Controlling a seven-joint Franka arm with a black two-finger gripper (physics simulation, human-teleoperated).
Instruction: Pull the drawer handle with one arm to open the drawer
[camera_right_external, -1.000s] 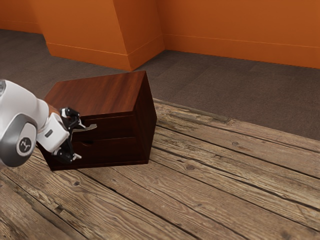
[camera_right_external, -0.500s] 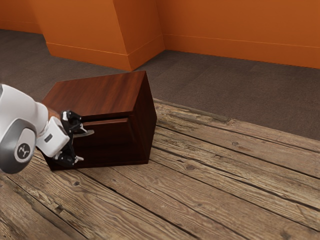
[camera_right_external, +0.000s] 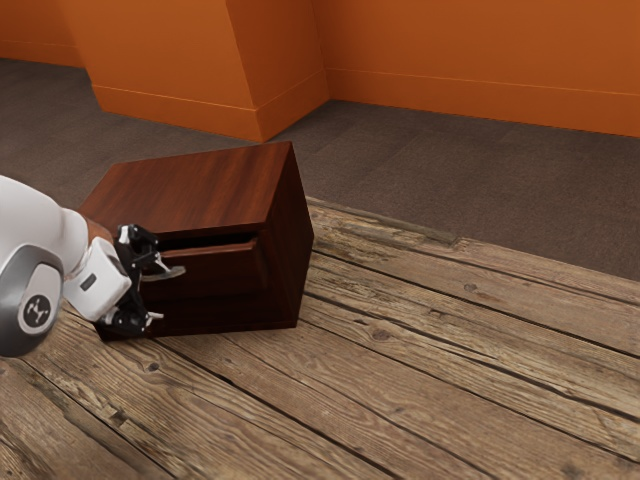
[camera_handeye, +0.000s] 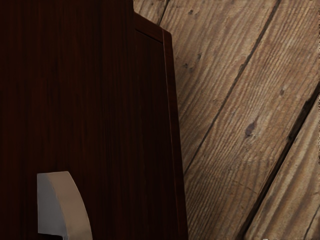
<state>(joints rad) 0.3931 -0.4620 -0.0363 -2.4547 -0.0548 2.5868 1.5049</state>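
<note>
Though the gripper's hold is unreadable, the dark-wood drawer juts slightly out.

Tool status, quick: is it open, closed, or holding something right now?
Tool: at the drawer handle; whether it is open or closed cannot be told.

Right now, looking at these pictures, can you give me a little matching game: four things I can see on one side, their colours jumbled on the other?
Things:
1. cabinet
2. drawer handle
3. wall
4. claw

Colours:
A. orange
B. black
C. dark reddish brown
D. pale silver-grey

Right pairs: 1-C, 2-D, 3-A, 4-B.
</note>
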